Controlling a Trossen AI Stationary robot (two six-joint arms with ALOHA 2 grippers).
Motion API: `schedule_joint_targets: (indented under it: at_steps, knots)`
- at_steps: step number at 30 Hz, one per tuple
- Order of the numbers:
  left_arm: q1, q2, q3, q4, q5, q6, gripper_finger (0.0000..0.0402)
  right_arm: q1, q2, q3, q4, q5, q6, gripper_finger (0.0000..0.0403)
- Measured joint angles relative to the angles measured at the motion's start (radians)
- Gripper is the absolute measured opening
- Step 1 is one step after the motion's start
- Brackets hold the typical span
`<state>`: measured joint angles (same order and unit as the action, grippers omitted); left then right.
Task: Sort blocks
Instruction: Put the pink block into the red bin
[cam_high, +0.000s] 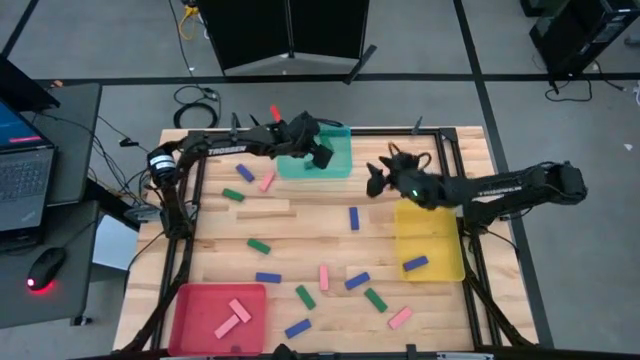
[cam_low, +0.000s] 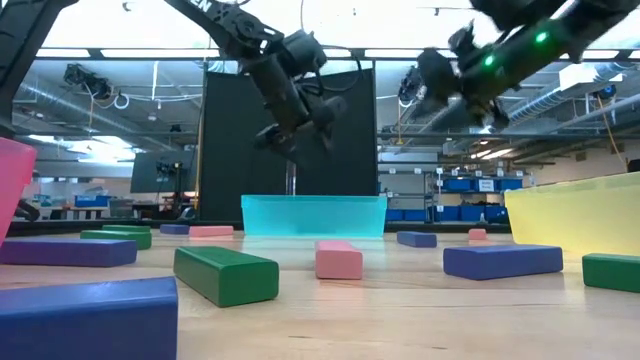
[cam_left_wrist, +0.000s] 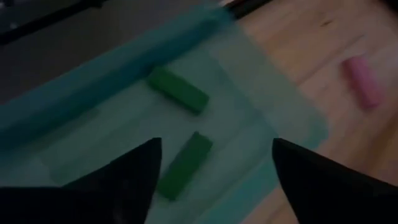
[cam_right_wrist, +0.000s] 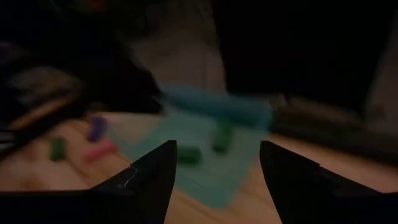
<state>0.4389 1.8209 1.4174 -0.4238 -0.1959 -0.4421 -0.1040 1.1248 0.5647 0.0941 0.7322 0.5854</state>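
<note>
My left gripper (cam_high: 320, 152) (cam_left_wrist: 216, 142) hangs open above the teal tray (cam_high: 338, 165), well clear of it in the low view (cam_low: 300, 140). Two green blocks (cam_left_wrist: 183, 165) (cam_left_wrist: 177, 89) lie flat on the tray's floor below it. My right gripper (cam_high: 377, 180) (cam_right_wrist: 217, 143) (cam_low: 440, 88) is open and raised between the teal tray and the yellow tray (cam_high: 428, 235). A blue block (cam_high: 415, 264) lies in the yellow tray, and two pink blocks (cam_high: 235, 315) lie in the red tray (cam_high: 190, 310). Several pink, green and blue blocks lie scattered on the table.
A long pale strip of the tabletop's wood lies left of the table's middle. Loose blocks crowd the near half, among them green (cam_high: 305, 296), blue (cam_high: 357, 282) and pink (cam_high: 400, 318). A blue block (cam_high: 354, 218) lies mid-table. A laptop and a mouse sit beyond the left edge.
</note>
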Motion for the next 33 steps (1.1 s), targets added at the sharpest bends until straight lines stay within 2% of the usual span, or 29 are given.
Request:
schedule_joint_targets:
  at_steps: [3, 7, 12, 16, 22, 26, 33]
  knots:
    - [-0.001, -0.032, 0.000, 0.009, 0.008, 0.012, 0.0340, -0.110, 0.003, 0.051, -0.224, -0.112, 0.096, 0.0243]
    - [-0.001, -0.093, 0.000, 0.004, 0.001, 0.020, 0.0343, -0.244, 0.002, 0.118, -0.478, -0.238, 0.161, 0.0243]
    - [-0.021, -0.185, 0.000, -0.019, -0.030, 0.043, 0.0330, -0.348, 0.055, 0.162, -0.574, -0.382, 0.168, 0.0246]
    - [-0.051, -0.252, 0.000, -0.082, -0.102, 0.050, 0.0321, -0.371, 0.146, 0.185, -0.587, -0.413, 0.164, 0.0246]
    - [-0.105, -0.328, 0.000, -0.178, -0.181, 0.064, 0.0313, -0.372, 0.299, 0.256, -0.710, -0.417, 0.204, 0.0256]
    - [-0.148, -0.380, 0.000, -0.254, -0.228, 0.073, 0.0312, -0.372, 0.361, 0.274, -0.738, -0.428, 0.270, 0.0287]
    - [-0.226, -0.497, -0.004, -0.337, -0.373, 0.100, 0.0312, -0.377, 0.430, 0.274, -0.748, -0.466, 0.379, 0.0347]
